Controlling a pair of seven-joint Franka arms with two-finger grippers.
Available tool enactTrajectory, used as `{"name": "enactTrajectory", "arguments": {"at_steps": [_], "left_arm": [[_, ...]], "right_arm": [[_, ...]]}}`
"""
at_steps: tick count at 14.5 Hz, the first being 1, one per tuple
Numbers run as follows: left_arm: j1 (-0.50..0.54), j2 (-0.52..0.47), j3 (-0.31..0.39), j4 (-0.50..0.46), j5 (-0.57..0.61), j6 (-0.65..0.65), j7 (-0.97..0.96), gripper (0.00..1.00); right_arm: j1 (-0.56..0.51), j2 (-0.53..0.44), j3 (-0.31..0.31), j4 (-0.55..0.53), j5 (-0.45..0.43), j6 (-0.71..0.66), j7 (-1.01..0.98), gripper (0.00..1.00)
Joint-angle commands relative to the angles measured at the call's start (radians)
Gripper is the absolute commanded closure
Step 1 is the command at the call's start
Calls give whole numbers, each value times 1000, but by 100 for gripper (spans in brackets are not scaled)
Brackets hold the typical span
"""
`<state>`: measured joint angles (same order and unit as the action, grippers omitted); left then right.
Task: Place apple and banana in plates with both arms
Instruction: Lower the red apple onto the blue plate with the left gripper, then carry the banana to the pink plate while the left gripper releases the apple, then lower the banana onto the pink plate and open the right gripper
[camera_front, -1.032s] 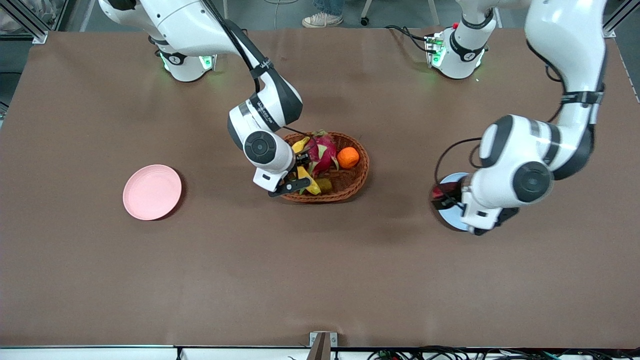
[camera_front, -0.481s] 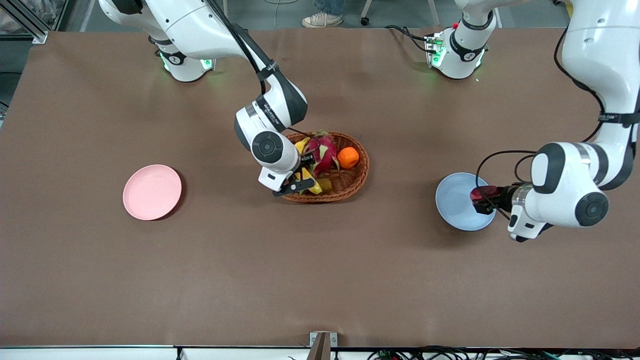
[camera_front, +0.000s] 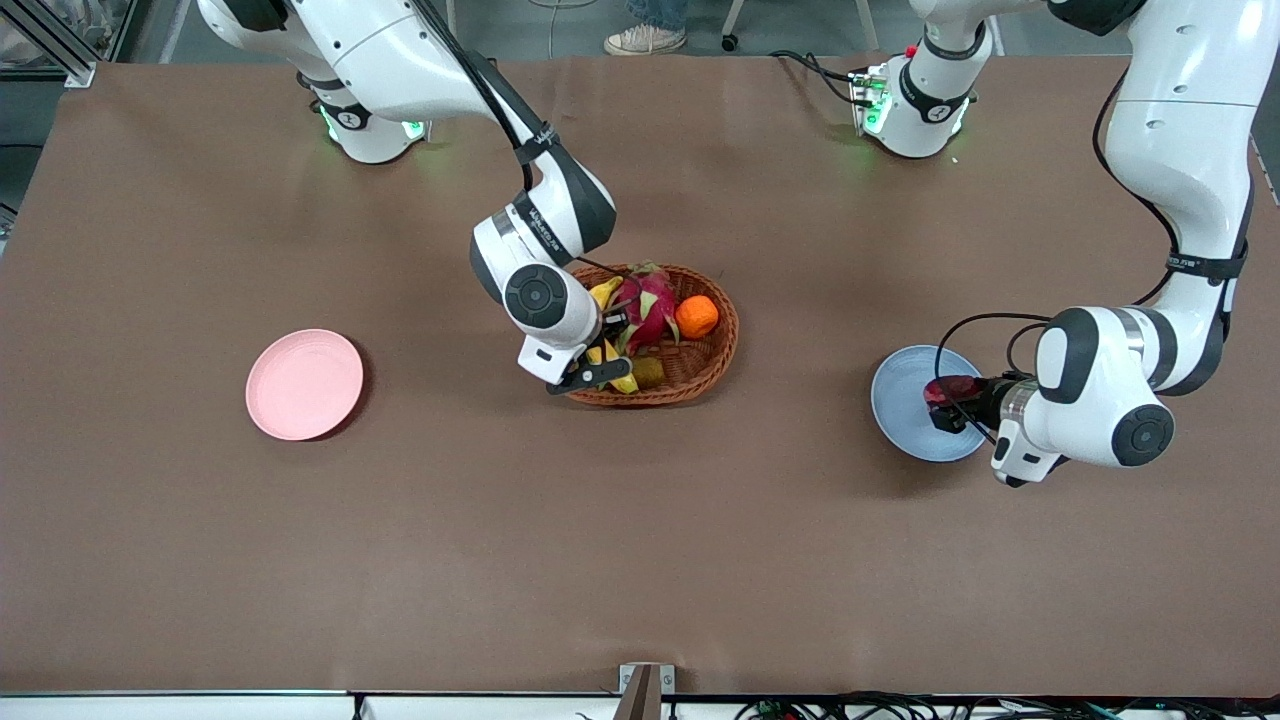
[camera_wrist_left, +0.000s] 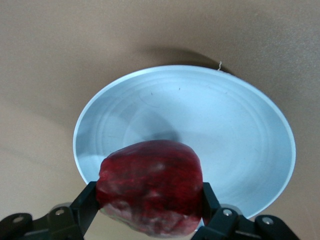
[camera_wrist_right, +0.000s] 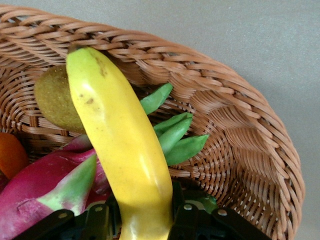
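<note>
Brown surface (camera_front: 640, 560) carried everything. Wicker basket (camera_front: 700, 372) sat mid-surface, holding dragon fruit (camera_front: 646, 300), orange (camera_front: 696, 316), a small brownish-green fruit (camera_front: 648, 372) and the banana (camera_front: 610, 352). Pink plate (camera_front: 304, 384) lay toward the right arm's end, nothing on it. Blue plate (camera_front: 905, 405) lay toward the left arm's end. Right tool (camera_front: 604, 345) was down in the basket, fingers clamped around the banana (camera_wrist_right: 122, 145). Left tool (camera_front: 945, 405) hung over the blue plate (camera_wrist_left: 240, 115), fingers gripping the apple (camera_wrist_left: 150, 192), not released.
</note>
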<state>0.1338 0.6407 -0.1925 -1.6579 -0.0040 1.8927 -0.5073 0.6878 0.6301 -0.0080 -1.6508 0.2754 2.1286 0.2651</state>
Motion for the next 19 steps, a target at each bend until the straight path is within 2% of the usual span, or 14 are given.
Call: {"name": "enactTrajectory", "arguments": {"at_steps": [1,2,3,4,5,7,11,13,16,17,19], "left_arm": [[6,-6,-8,3,-4,-1,-7,66],[6,-4,-8,3,-5,-1,-7,58],[4,-6,-8,3,-5,-1,-8,41],[4,-6,-8,6,-5,-1,-14,15],[1,-12,-8,7,-5,-6,-20,0],[0,-25,-10,26,-7,-18,-23,0],[-10,-76,-25,114,-21,-159,-25,0],[-8,-102,-30,161,-16,-208,-17,0],[-10,-154,-31,217,-5,-236,-11,0],[-8,-176,-33,219,2,-238,-7,0],[-8,-216,-31,222,31,-238,54,0]], "right_arm": [[10,-4,-10,28,15,-12,46,82],[7,-10,-10,34,16,-13,80,82],[7,-33,-12,34,16,-21,113,82],[1,-64,-16,35,15,-35,132,82],[-14,-91,-20,34,5,-62,129,82],[-86,-140,-27,34,1,-175,93,82],[-288,-210,-29,31,-2,-372,-156,82],[-406,-224,-29,29,-66,-394,-228,82],[-531,-217,-27,23,-238,-339,-233,82],[-553,-217,-29,13,-267,-326,-233,83],[-632,-213,-26,-6,-269,-303,-237,83]]}}
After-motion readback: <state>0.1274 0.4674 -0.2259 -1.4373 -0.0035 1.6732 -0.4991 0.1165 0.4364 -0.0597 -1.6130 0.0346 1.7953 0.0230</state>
